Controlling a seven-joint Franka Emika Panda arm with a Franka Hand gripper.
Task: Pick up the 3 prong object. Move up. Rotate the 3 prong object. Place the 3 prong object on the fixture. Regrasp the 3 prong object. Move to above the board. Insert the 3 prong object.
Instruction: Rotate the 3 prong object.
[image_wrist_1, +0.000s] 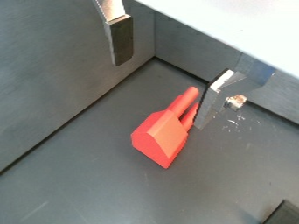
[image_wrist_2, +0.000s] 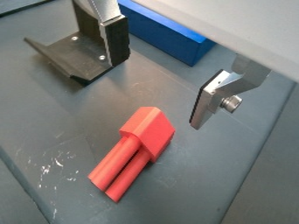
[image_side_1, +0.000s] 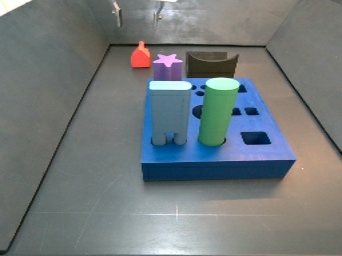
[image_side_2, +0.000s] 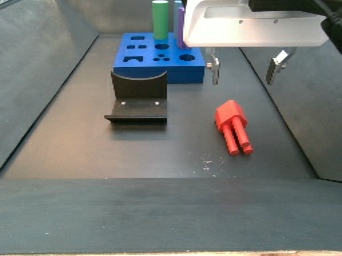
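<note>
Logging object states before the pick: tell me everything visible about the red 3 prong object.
The 3 prong object is a bright red, plastic-looking piece: a blocky head tapering into parallel prongs. It lies flat on the dark floor, touched by nothing, right of the fixture. The open gripper hovers above it, fingers clear of it.

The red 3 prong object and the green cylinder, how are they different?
The 3 prong object is red and lies flat on the floor; the green cylinder stands upright in the blue board. The red piece is blocky with prongs; the green one is round and looks longer. The open gripper hovers above the red piece, touching neither.
</note>
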